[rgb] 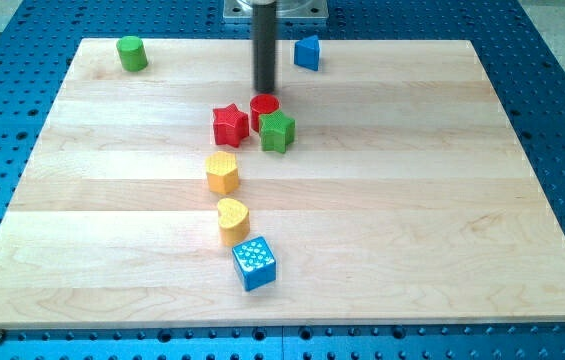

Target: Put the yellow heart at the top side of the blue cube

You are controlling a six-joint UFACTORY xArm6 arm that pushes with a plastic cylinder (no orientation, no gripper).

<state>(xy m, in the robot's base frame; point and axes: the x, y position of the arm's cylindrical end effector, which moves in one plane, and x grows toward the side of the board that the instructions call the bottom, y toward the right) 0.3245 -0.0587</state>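
The yellow heart (233, 219) lies on the wooden board (412, 200) below the middle. The blue cube (254, 263) sits just below it and slightly to the view's right, almost touching its lower edge. My tip (265, 89) is at the end of the dark rod near the view's top, just above the red cylinder (265, 105). It is far above the yellow heart and the blue cube.
A red star (230, 125) and a green star (277, 131) flank the red cylinder. A yellow hexagon block (222, 172) lies above the heart. A green cylinder (132, 53) is at the top left, a blue triangular block (307, 52) at the top.
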